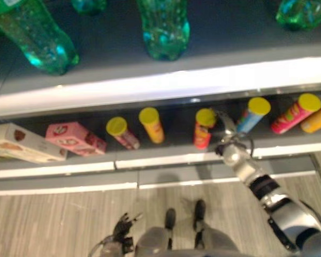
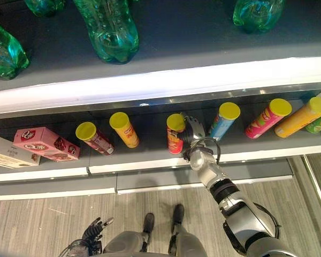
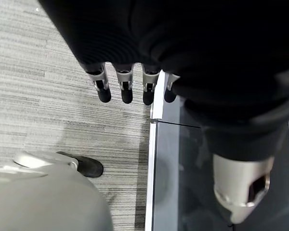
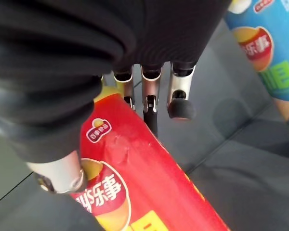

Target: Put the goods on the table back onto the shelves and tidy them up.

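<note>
A red chip can (image 2: 175, 136) with a yellow lid stands on the lower shelf (image 2: 150, 164), leaning a little. My right hand (image 2: 194, 133) is right beside it on the shelf. In the right wrist view the red can (image 4: 149, 183) lies between the thumb and the bent fingers (image 4: 179, 96), which curl round it. My left hand (image 2: 92, 231) hangs low over the floor at my left side, fingers relaxed and holding nothing; its fingers (image 3: 125, 86) point down by the shelf base.
On the same shelf stand a dark red can (image 2: 94, 139), an orange can (image 2: 124, 128), a blue can (image 2: 223, 120), a pink can (image 2: 267, 118) and an orange can (image 2: 302, 116). A pink box (image 2: 45, 143) and a white box (image 2: 8, 151) lie left. Green bottles (image 2: 109, 27) fill the upper shelf.
</note>
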You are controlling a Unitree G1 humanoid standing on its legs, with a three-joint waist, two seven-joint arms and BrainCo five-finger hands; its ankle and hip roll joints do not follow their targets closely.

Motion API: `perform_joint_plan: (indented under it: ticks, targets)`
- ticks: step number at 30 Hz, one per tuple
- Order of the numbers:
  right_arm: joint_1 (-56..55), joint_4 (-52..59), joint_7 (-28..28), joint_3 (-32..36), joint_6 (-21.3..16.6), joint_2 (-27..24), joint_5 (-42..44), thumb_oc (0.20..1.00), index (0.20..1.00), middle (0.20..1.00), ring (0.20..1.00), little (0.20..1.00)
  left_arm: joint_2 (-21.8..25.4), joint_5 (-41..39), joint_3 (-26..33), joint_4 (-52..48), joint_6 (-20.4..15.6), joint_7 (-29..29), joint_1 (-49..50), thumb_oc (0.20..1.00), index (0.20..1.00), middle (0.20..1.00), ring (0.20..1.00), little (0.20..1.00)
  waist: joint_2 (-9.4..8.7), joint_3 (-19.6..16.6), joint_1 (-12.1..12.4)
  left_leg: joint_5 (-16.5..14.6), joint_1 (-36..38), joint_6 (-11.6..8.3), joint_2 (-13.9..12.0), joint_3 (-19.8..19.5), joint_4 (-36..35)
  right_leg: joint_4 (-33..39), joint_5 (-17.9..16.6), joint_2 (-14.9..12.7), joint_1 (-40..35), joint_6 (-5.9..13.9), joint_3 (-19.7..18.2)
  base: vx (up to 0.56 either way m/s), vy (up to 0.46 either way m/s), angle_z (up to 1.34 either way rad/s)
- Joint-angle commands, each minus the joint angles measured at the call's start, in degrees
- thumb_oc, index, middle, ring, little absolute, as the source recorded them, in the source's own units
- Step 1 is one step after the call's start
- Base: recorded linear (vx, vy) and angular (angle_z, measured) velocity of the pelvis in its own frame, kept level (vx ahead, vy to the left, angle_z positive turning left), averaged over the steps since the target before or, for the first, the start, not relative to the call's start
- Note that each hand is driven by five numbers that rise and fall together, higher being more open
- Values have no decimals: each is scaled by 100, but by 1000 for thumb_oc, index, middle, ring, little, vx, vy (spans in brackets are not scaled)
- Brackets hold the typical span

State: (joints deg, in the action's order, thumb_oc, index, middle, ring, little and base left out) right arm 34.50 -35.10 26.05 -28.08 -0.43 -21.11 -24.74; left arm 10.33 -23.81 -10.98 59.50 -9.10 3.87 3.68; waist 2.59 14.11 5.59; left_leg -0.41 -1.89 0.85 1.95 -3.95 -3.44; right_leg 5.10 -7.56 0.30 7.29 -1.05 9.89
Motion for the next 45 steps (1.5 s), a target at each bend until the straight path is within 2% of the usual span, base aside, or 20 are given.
perform_joint_plan:
  ticks: [1, 14, 45]
  targets:
    - [174, 684, 354, 186, -248, 34, -359, 200, 200, 200, 200, 200, 33, -48, -320, 162, -204, 115, -242, 1000, 1000, 1000, 1000, 1000, -192, -107, 66, 11, -132, -111, -120, 44, -156, -10, 541, -352, -408, 572, -384, 0, 0, 0]
    - [74, 693, 613, -53, -352, 289, -351, 200, 200, 200, 200, 200, 46, 38, -490, -23, -296, 330, -167, 1000, 1000, 1000, 1000, 1000, -63, -21, 126, 41, -214, -124, -105, -29, -156, -10, 554, -364, -350, 587, -319, 0, 0, 0]
    - [635, -27, 928, -164, -281, 398, -173, 200, 200, 200, 200, 200, 180, 132, -744, -223, -343, 459, -165, 1000, 1000, 1000, 1000, 1000, -7, -45, 354, 67, -425, -152, -83, -229, -156, -10, 586, -369, -205, 605, -134, 0, -1, 3]
